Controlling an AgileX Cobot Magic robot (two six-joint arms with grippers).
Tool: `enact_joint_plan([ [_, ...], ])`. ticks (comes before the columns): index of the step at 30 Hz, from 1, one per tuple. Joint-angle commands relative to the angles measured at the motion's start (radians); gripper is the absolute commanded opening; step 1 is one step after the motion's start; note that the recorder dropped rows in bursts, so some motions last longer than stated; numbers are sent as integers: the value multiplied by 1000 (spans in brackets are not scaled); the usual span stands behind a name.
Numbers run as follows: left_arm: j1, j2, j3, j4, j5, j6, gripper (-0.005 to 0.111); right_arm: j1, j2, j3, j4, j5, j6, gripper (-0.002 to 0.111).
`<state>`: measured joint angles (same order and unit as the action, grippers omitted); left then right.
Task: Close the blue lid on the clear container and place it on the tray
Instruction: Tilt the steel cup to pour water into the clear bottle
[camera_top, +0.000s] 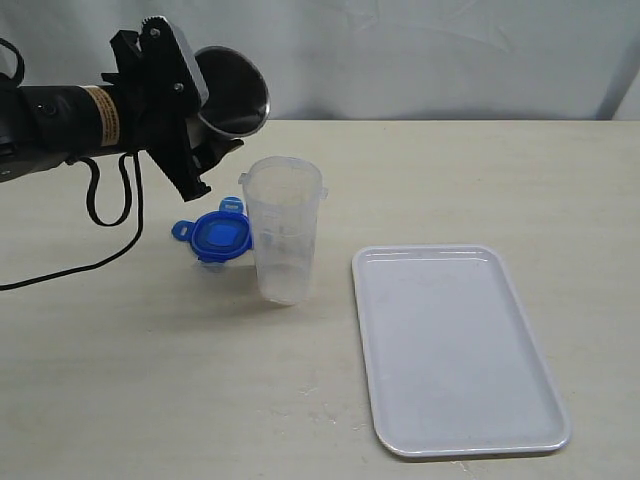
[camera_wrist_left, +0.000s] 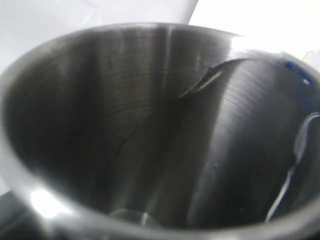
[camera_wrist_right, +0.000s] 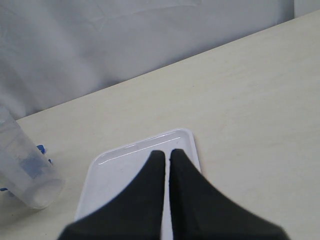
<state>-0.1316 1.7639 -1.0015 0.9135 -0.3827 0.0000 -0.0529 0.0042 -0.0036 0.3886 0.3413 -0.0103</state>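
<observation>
The left gripper (camera_top: 203, 125) was clamped on a steel cup (camera_top: 235, 92), held tilted above the table (camera_top: 140, 380) with its mouth turned toward the container (camera_top: 284, 235). The left wrist view showed only the cup's brushed interior, and no contents could be made out. The right gripper (camera_wrist_right: 166, 160) hung short of the tray (camera_top: 455, 350) with its fingers pressed nearly together, a thin slit between them, gripping nothing. The container stood upright and open on the table, near the tray's left edge but not on it. The lid (camera_top: 220, 238) lay flat just beside the container on its left, seemingly touching its wall. In the inspector's judgement, capping could not begin until the cup was set down well clear of both items. The lid should then be lifted by its rim, levelled over the mouth and pressed down evenly, with the other gripper steadying the container. The container was thin, translucent, tall and slightly tapered, so likely to tip or flex under off-centre force. The lid was glossy blue plastic with splayed flaps that could catch on the rim. The tray was smooth, pale and low-rimmed.
</observation>
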Motion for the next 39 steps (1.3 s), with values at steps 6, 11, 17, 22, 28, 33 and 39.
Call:
enact_joint_plan([
  [6, -3, -12, -13, -9, -34, 28, 0, -3, -4, 4, 1, 2, 1, 4],
  [11, -3, -12, -13, -9, -26, 60, 0, -3, -4, 4, 1, 2, 1, 4],
  [17, -3, -12, -13, -8, -20, 60, 0, -3, -4, 4, 1, 2, 1, 4],
  [22, -3, -12, -13, -8, -20, 60, 0, -3, -4, 4, 1, 2, 1, 4],
  [28, -9, -12, -13, -7, -18, 60, 0, -3, -4, 4, 1, 2, 1, 4],
  [33, -13, -12, -13, -7, -16, 62, 0, -3, -4, 4, 1, 2, 1, 4],
  [39, -13, -12, -13, -7, -17, 77, 0, -3, -4, 4, 1, 2, 1, 4],
])
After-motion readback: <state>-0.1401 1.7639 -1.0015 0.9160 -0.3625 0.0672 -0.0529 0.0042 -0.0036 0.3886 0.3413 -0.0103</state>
